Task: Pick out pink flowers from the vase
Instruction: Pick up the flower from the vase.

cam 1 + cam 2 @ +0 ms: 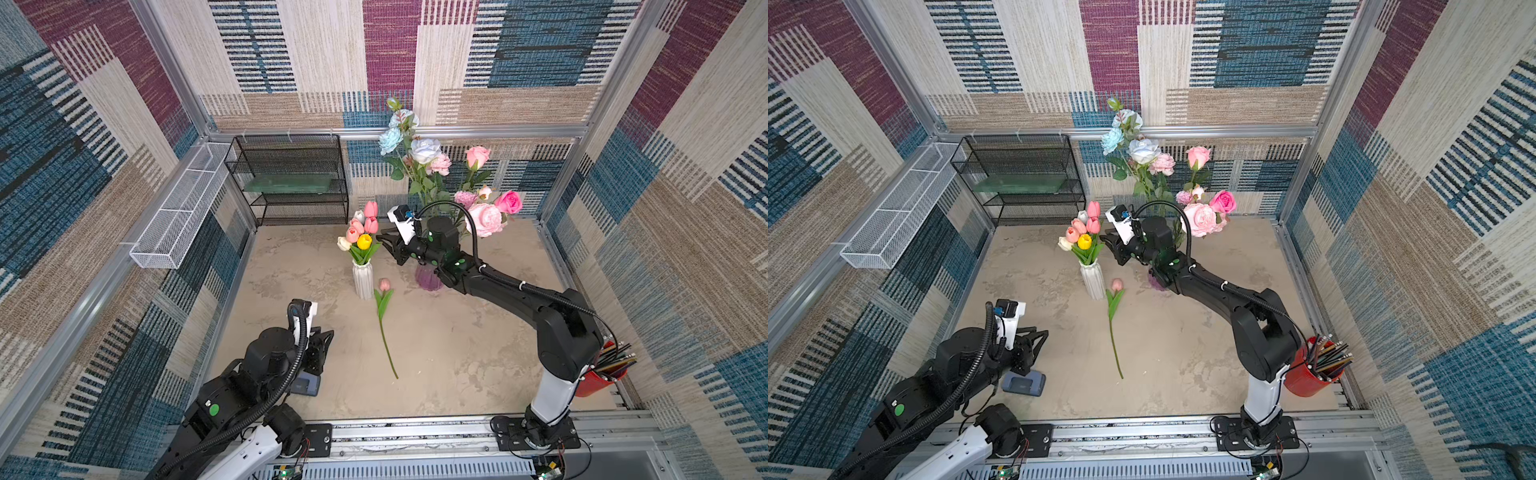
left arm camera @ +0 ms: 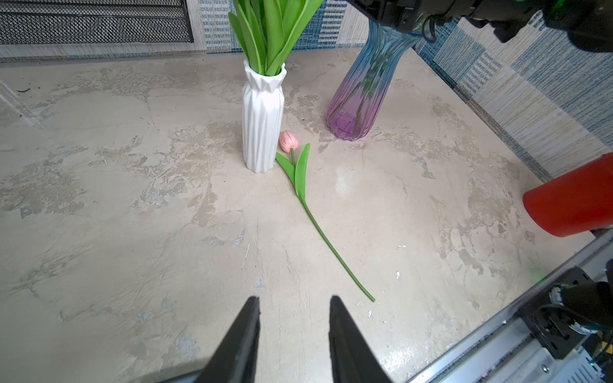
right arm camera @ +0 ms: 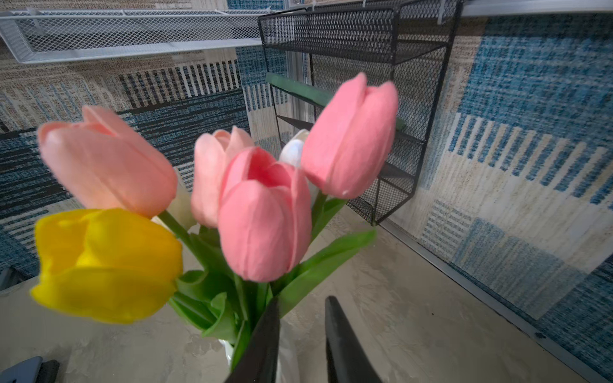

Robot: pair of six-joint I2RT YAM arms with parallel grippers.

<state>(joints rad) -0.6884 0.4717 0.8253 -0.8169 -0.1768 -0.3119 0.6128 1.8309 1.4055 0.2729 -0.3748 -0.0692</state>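
Left fingers, bottom centre of left wrist view, narrowly parted, empty. Right wrist view: right fingers narrowly parted, empty; pink tulips upright, just upper left. In a top view, right arm nearer white vase.

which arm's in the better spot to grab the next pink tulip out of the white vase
Right. The right gripper is up beside the pink tulips in the white vase, jaws apart by their leaves. The left gripper sits near the front, away from the vase.
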